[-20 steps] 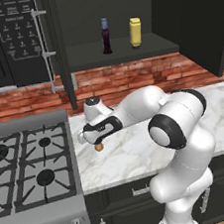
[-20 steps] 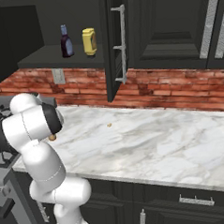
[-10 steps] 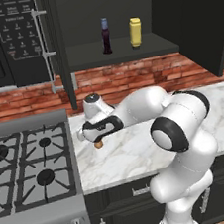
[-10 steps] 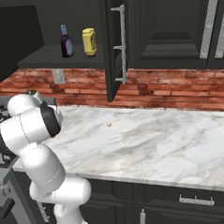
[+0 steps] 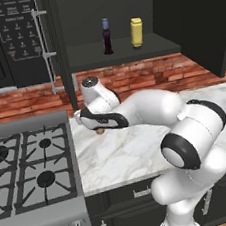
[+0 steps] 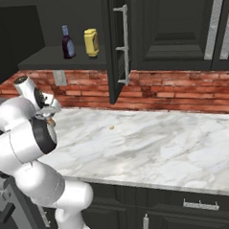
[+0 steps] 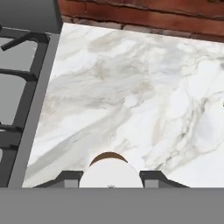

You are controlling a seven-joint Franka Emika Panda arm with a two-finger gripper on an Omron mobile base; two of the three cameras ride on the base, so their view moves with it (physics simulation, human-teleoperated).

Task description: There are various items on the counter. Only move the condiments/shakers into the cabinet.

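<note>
We see the shaker (image 7: pixel 110 171) sitting between our gripper (image 7: pixel 111 177) fingertips, pale top toward the camera, low over the marble counter (image 7: pixel 144 100) beside the stove (image 7: pixel 17 87); the pincer seems closed on it, though contact is hard to confirm. The open cabinet (image 5: pixel 122 51) shelf lies up and behind; the sauce bottle (image 5: pixel 106 36) and yellow squeeze bottle (image 5: pixel 136 32) already stand there.
</note>
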